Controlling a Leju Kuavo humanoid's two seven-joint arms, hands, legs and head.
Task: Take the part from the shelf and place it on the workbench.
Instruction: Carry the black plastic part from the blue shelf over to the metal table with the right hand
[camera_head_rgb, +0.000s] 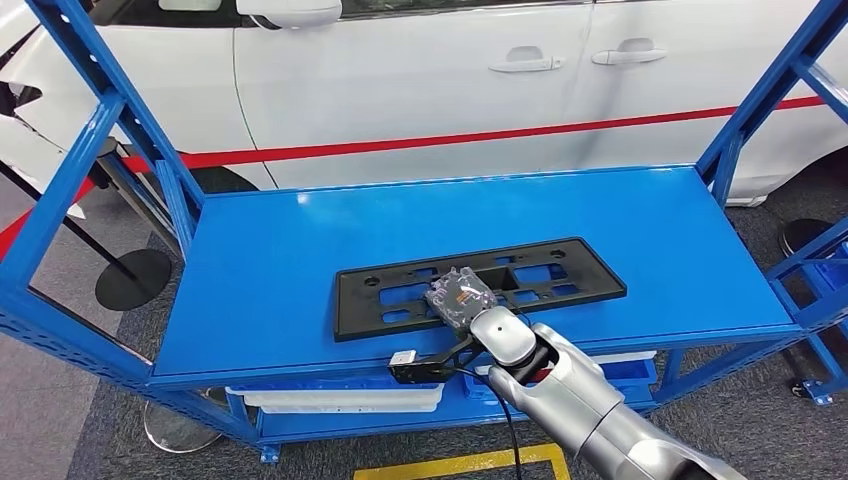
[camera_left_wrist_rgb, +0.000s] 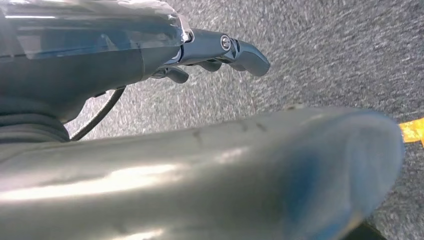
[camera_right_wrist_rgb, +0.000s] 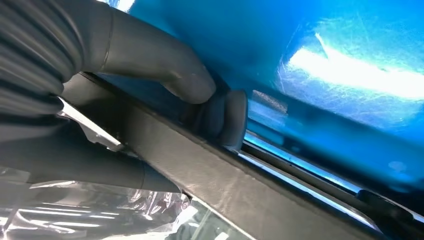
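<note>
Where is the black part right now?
In the head view the black part lies on the blue shelf top, near its front edge and about mid-width, with the right hand on its near edge.

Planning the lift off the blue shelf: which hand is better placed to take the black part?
Right. The right hand is already on the black part on the shelf, its thumb pressed to the edge. The left hand hangs over carpet, holding nothing.

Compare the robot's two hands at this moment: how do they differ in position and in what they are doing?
The right hand is at the blue shelf top, gripping the black frame-shaped part; the left hand hangs above grey carpet, holding nothing. The right thumb presses the part's edge; the left hand's fingers are loosely curled.
</note>
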